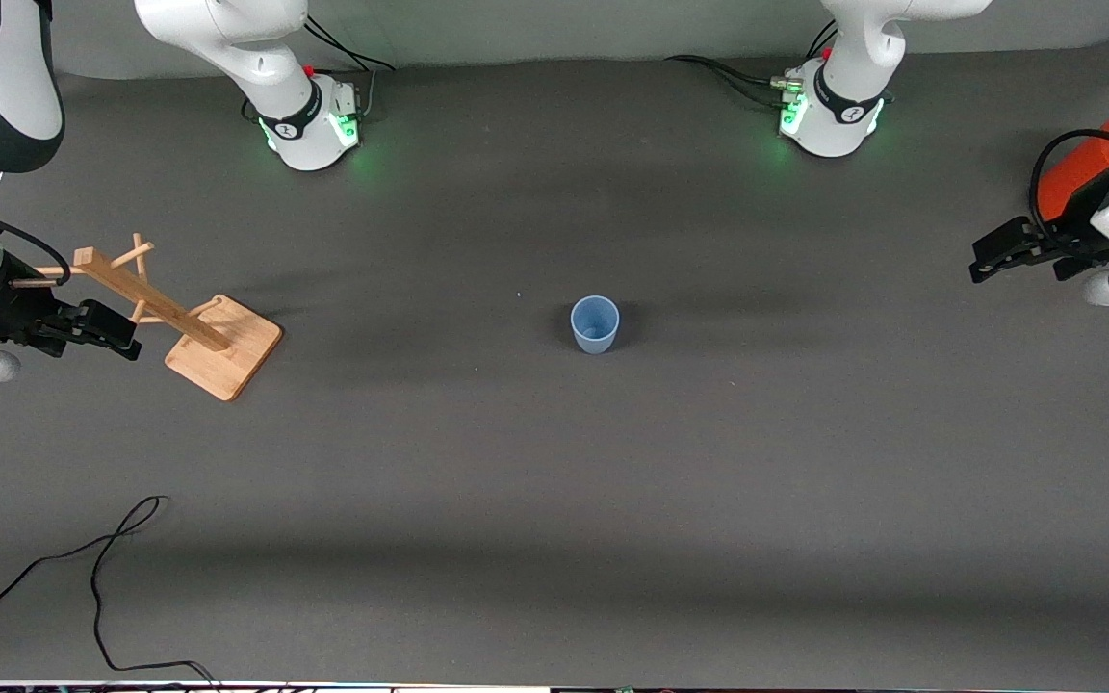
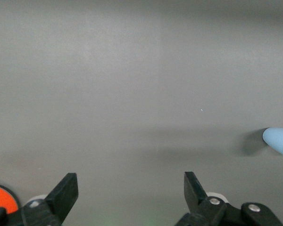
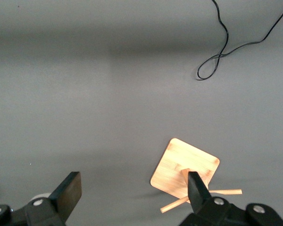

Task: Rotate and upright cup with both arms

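Observation:
The small light-blue cup (image 1: 595, 324) stands on its base, mouth up, on the dark table mat near the middle. It also shows in the left wrist view (image 2: 278, 141) at the edge of the picture. My left gripper (image 1: 984, 258) is open and empty, held above the mat at the left arm's end of the table, well apart from the cup. In its own wrist view the left gripper (image 2: 129, 183) has only bare mat between its jaws. My right gripper (image 1: 127, 338) is open and empty at the right arm's end, beside the wooden rack. It also shows in its own wrist view (image 3: 132, 182).
A wooden peg rack (image 1: 223, 358) on a square base stands at the right arm's end; it also shows in the right wrist view (image 3: 185, 167). An orange-red can (image 1: 1074, 175) with a grey lid stands at the left arm's end. A loose black cable (image 1: 97, 577) lies near the front edge.

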Controlling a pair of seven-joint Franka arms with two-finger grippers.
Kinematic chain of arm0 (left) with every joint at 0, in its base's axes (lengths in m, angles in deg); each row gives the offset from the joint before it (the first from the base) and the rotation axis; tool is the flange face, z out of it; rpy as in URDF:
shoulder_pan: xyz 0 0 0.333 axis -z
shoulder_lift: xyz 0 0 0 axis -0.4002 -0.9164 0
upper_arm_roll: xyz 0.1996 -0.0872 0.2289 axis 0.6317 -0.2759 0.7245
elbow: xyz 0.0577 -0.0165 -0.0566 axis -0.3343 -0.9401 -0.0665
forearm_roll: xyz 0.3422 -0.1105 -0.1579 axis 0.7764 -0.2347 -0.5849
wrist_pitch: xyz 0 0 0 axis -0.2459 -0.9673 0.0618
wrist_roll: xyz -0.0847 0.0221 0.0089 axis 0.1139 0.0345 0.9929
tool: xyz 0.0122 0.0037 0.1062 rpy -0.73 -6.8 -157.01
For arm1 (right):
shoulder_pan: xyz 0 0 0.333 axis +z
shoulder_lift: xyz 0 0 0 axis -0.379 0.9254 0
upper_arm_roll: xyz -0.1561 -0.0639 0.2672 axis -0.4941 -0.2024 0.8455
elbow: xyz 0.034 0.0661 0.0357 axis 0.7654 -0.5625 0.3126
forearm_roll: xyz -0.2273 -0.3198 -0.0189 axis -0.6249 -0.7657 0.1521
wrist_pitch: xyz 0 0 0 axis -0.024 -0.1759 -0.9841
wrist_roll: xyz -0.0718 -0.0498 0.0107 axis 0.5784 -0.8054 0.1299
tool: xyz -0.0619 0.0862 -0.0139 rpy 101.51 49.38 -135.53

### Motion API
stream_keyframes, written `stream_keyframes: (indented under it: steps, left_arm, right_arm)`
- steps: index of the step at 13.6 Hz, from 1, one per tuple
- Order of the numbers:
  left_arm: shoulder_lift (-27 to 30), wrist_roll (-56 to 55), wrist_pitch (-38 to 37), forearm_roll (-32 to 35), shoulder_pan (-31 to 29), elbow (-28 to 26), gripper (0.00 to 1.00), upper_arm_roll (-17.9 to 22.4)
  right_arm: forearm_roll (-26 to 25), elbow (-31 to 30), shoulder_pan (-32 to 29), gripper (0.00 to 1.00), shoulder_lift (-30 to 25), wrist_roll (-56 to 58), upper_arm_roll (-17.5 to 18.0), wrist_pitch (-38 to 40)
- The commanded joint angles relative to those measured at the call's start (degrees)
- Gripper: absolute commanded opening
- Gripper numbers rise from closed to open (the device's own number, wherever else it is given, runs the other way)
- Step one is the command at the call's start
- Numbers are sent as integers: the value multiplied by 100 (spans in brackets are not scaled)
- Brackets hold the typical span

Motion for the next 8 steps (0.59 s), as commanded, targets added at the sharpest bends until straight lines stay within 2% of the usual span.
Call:
stream_keyframes:
  steps: [1, 8]
  left_arm:
    - [-201, 109, -204, 17, 0, 332, 100, -41]
    - [-219, 135, -204, 174, 0, 332, 100, -33]
  right_arm:
    - [7, 98, 35, 100, -52, 16, -3, 289]
    - [16, 204, 167, 100, 1, 16, 14, 326]
